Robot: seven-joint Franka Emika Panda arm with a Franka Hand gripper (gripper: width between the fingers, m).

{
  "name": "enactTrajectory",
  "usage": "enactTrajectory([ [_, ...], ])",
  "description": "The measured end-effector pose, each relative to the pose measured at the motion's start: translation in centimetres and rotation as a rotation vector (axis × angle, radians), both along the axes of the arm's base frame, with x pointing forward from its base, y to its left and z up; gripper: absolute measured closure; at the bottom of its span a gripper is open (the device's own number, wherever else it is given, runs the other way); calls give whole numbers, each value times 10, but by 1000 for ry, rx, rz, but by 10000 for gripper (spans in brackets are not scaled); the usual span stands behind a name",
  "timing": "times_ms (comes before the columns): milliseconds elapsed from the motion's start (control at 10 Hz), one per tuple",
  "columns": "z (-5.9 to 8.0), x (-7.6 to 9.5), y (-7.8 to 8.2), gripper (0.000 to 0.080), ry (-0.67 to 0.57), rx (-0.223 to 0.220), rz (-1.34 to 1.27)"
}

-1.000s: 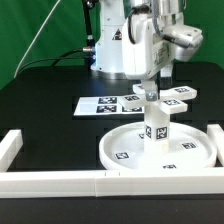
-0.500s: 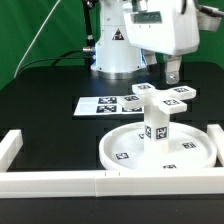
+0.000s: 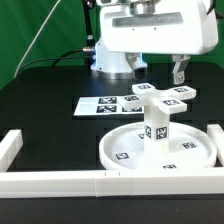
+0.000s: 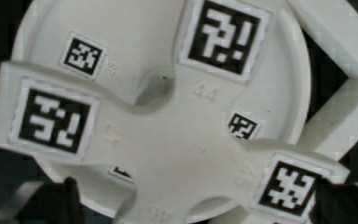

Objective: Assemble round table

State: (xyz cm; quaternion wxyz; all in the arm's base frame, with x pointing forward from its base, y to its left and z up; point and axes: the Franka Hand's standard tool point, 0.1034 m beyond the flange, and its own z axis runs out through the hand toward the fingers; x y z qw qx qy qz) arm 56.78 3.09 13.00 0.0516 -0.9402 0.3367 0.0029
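Your gripper (image 3: 179, 72) hangs w/ its jaws apart and nothing between them, lifted clear above the table parts; in the exterior view you see one silver-grey finger (image 3: 180, 71) pointing down at the exterior view's right and a dark-tipped one left of it, under the big white arm housing. In the wrist view two dark fingertips (image 4: 64, 200) show at the edge of the pic, spread, w/ white plastic between and beyond them but no contact you can confirm.

Just below the gripper sits the cross base (image 3: 162, 96): white, flat arms, mounted on top of the leg, so it stands as the highest piece of the stack. Black-and-white square tags sit on its arm ends. In the wrist view the cross base (image 4: 87, 115) fills most of the frame, w/ a tag on each arm you can see.

The leg (image 3: 157, 128) is a short white post, upright, tags on its sides, standing at the center of the round disc (image 3: 125, 148). The disc is white, wide, w/ a raised rim, lying flat on the black table (image 3: 45, 110); tags lie on its floor. In the wrist view the disc (image 4: 140, 25) shows behind the cross base.

Beyond it, toward the arm base, the marker board (image 3: 98, 104) lies flat on the table. A white rail frame (image 3: 50, 181) runs along the near edge and both sides of the disc.
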Motion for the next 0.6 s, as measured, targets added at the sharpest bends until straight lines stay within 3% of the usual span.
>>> enactTrajectory([
  [100, -3, 1, -3, 151, 0, -32, 182],
  [600, -6, 0, 0, 151, 5, -50, 244],
])
